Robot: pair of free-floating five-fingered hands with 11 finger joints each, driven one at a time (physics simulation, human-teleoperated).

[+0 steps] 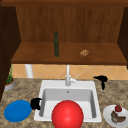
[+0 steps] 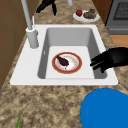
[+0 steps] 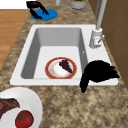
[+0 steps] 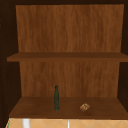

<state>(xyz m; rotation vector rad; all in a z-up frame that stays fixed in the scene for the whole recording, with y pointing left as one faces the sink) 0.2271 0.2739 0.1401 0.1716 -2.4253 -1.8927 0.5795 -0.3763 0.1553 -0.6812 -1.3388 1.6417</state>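
Front view first: we see the left hand (image 1: pixel 35 103) at the sink's (image 1: pixel 46 85) left rim beside a blue plate (image 1: pixel 17 110), and the right hand (image 1: pixel 102 80) near the faucet (image 1: pixel 67 76). From the left side, the left hand's fingers are relaxed, holding nothing, to the side of a red-rimmed plate (image 2: pixel 67 62). From the right side, the right hand hangs loose and empty.

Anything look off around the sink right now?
Nothing spilled or broken. The red-rimmed plate lies flat in the sink basin with dark food on it. The left hand hangs at the basin's edge, near the blue plate; the right hand hangs over the counter.
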